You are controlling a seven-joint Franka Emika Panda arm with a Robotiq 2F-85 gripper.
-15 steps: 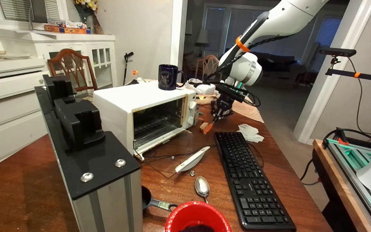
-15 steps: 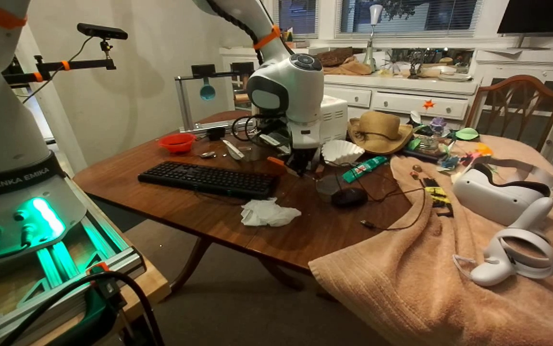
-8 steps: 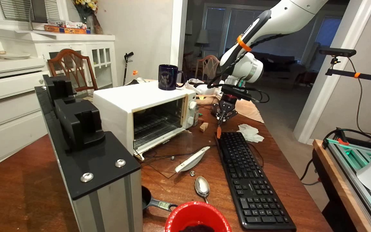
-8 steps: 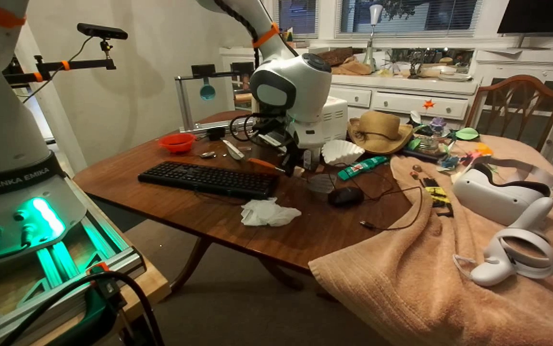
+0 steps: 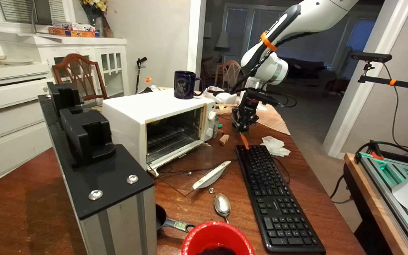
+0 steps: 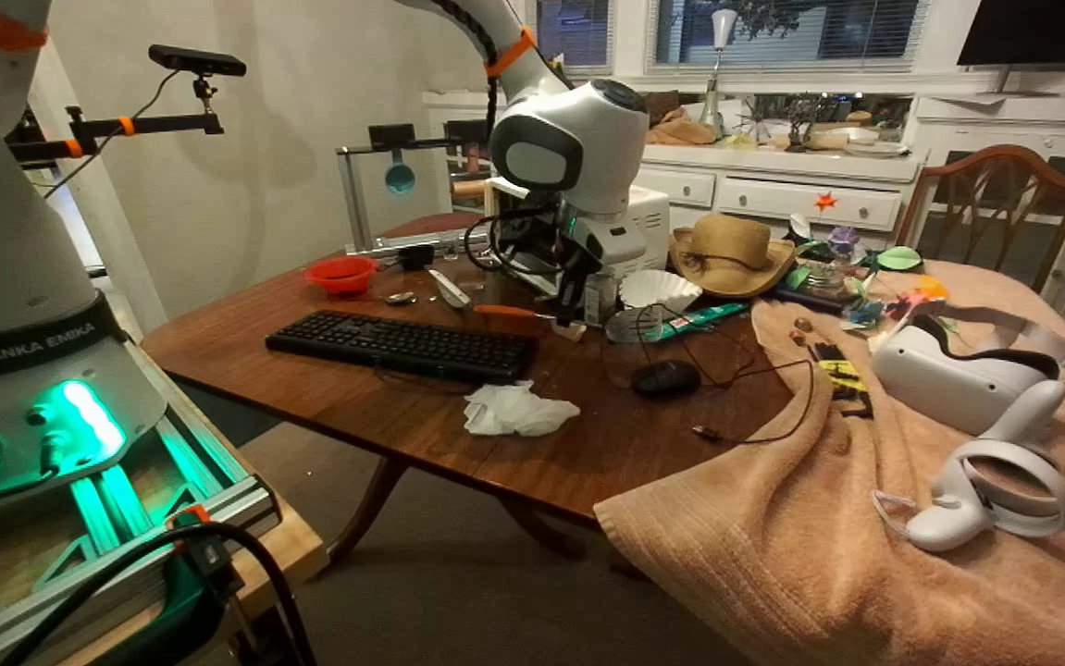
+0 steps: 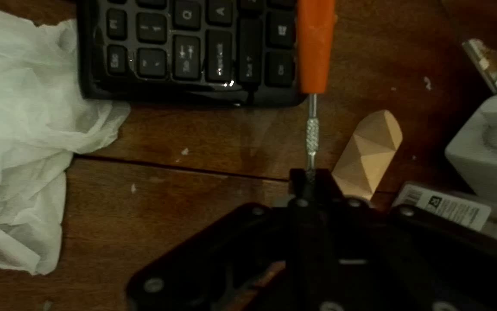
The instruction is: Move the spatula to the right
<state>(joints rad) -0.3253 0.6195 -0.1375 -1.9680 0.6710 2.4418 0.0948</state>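
Note:
The spatula has an orange handle (image 7: 315, 47) and a thin metal shaft with a knurled part. My gripper (image 7: 311, 183) is shut on the metal shaft in the wrist view. The handle points away from the fingers and overlaps the keyboard's corner from above; whether it touches is unclear. The blade end is hidden by the gripper in the wrist view. In both exterior views the orange handle (image 5: 245, 141) (image 6: 506, 312) sticks out from the gripper (image 5: 242, 131) (image 6: 569, 322), low over the table.
A black keyboard (image 7: 188, 56) lies by the handle. A crumpled white tissue (image 7: 19, 129) and a tan faceted block (image 7: 367, 151) flank the gripper. A white toaster oven (image 5: 126, 124) bears a dark mug (image 5: 185, 85). A black mouse (image 6: 667, 378) lies nearby.
The orange handle has swung from beside the tan block to over the keyboard's corner, still held. In an exterior view the gripper has shifted slightly and its wrist has tilted.

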